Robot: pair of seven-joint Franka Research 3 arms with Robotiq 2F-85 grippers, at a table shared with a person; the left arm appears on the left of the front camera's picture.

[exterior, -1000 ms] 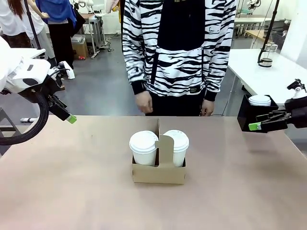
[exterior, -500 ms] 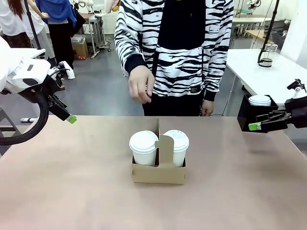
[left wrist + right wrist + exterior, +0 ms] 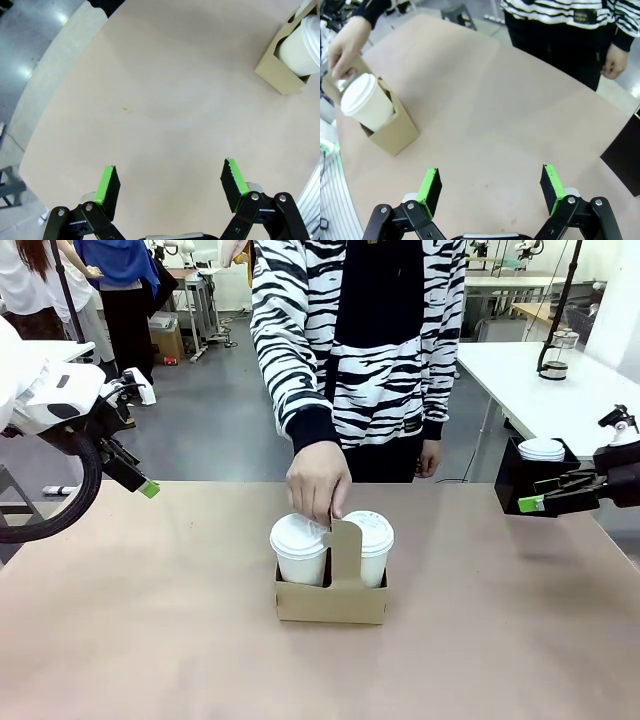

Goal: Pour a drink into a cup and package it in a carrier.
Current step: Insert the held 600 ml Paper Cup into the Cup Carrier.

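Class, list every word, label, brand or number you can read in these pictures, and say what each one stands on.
No text can be read.
Small patch at the hem of the person's striped top: print too small and blurred.
Cup lids and carrier: plain, no print.

Two black fingers (image 3: 109, 187) with green pads rose from the bottom edge of the frame, spread wide apart with nothing between them, the left gripper (image 3: 170, 184) hanging over bare beige bench (image 3: 165, 105). In the upper right corner stood the brown cardboard carrier (image 3: 280, 75), cut off by the frame edge, with a white cup (image 3: 302, 50) seated in its slot. Along the left edge, beyond the bench's curved rim, lay grey floor (image 3: 30, 45).
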